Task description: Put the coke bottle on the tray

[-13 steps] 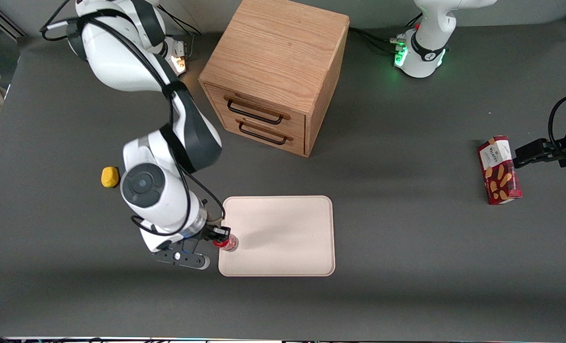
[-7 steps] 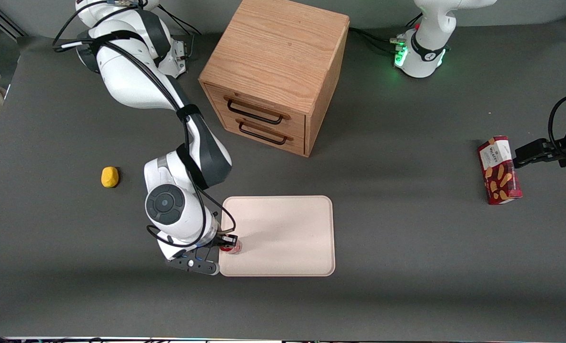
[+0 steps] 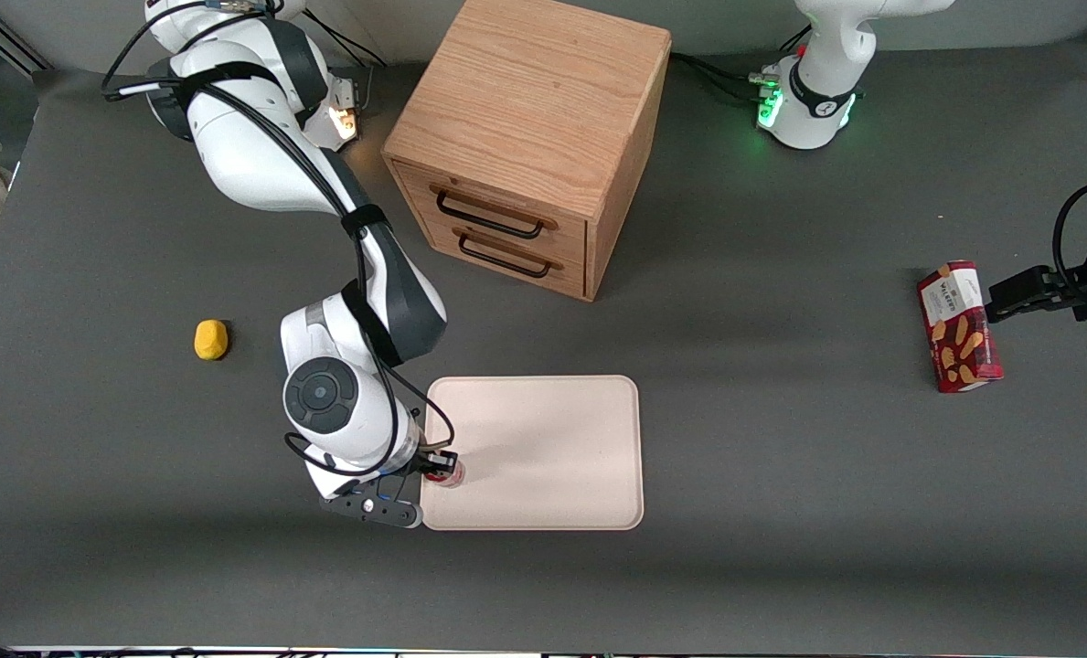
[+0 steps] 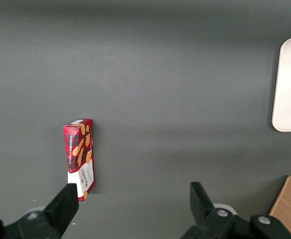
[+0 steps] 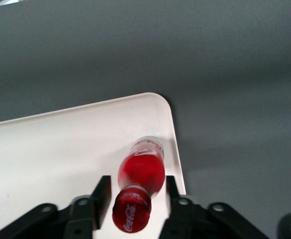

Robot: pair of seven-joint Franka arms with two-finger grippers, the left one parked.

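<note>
The coke bottle [image 3: 449,472] [image 5: 141,172], small and red with a red cap, stands upright on the cream tray [image 3: 543,448] [image 5: 60,149]. It is just inside the tray's corner nearest the front camera, at the working arm's end. My gripper [image 3: 439,467] [image 5: 138,191] hangs over that corner with its black fingers [image 5: 103,191] on either side of the bottle. The gripper is open: a strip of tray shows between one finger and the bottle. The bottle's clear base rests on the tray surface. A corner of the tray [image 4: 290,84] also shows in the left wrist view.
A wooden two-drawer cabinet [image 3: 525,137] stands farther from the front camera than the tray. A yellow lump [image 3: 211,339] lies on the grey mat beside my arm. A red snack box [image 3: 958,326] [image 4: 79,152] lies toward the parked arm's end.
Over the last second my arm moved down toward the tray, lowering the bottle just inside its corner. In the last half second it barely moved.
</note>
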